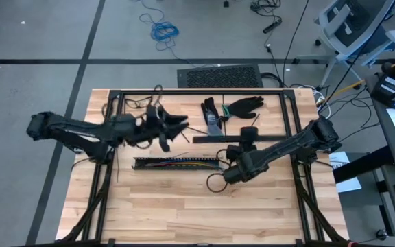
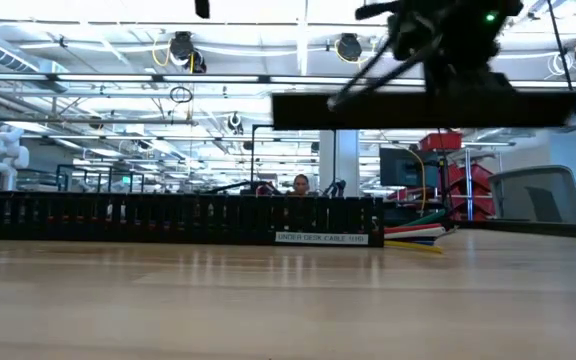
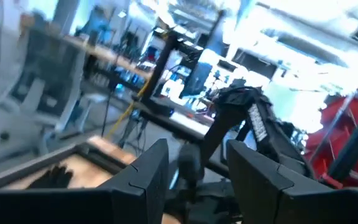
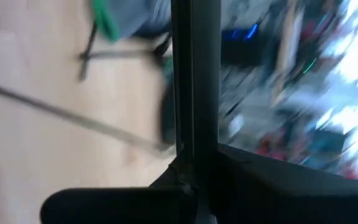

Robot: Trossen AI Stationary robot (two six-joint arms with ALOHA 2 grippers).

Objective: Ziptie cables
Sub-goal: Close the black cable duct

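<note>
The cables [image 1: 177, 163] lie as coloured wires inside a long black slotted rail [image 1: 149, 163] at mid-table. In the low view their ends [image 2: 418, 232] stick out of the rail's right end. My right gripper [image 1: 249, 137] is shut on a flat black bar [image 1: 218, 138], held above the table behind the rail. My left gripper [image 1: 166, 134] hovers open, high above the table's far left part, with nothing seen between its fingers [image 3: 148, 180]. A thin dark strip, perhaps a ziptie [image 4: 73, 115], lies flat on the wood. My right gripper pinches the black bar near its middle between its two fingers. The fingers lie across the bar; in the wrist view the bar [image 4: 194, 81] runs straight out from between them. The bar [image 2: 418, 110] hangs level, lifted clear of table and rail.
A black glove [image 1: 244, 105] and a grey-palmed glove [image 1: 214, 118] lie at the far middle. A thin dark loop [image 1: 214, 182] of the arm's own cable hangs at my right wrist. A black frame [image 1: 197, 91] runs along the table's far edge and sides. Bare wood spreads along the near side.
</note>
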